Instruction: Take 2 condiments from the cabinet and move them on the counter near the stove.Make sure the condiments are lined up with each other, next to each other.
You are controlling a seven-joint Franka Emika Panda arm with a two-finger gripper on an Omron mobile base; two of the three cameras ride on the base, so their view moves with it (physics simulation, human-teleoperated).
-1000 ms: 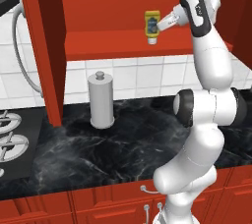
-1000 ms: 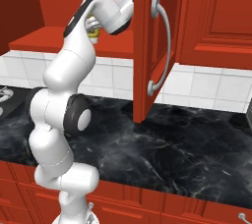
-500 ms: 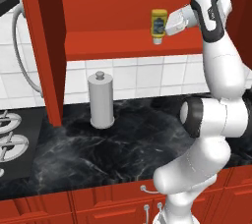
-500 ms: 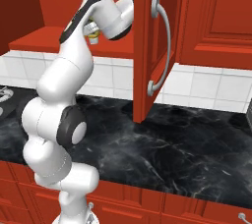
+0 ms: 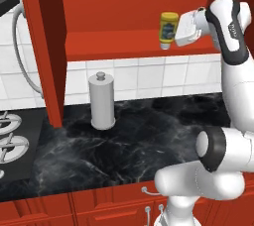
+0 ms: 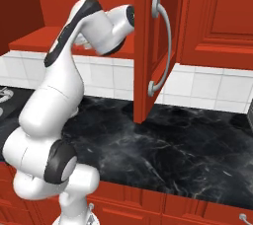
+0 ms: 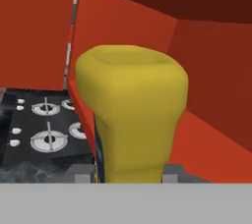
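The gripper (image 5: pixel 171 32) is clamped on the yellow squeeze bottle (image 5: pixel 167 29), jaws drawn in tight against its sides, holding it upside down in front of the cabinet (image 5: pixel 119 44), just above the red shelf. Below and off to the gripper's side lie the counter (image 5: pixel 134 136), a grey canister (image 5: pixel 102 101) and the stove (image 7: pixel 44 125).

a kitchen — red cabinet (image 5: pixel 124 17), stove (image 5: pixel 12 143), black marble counter (image 5: pixel 134 141)
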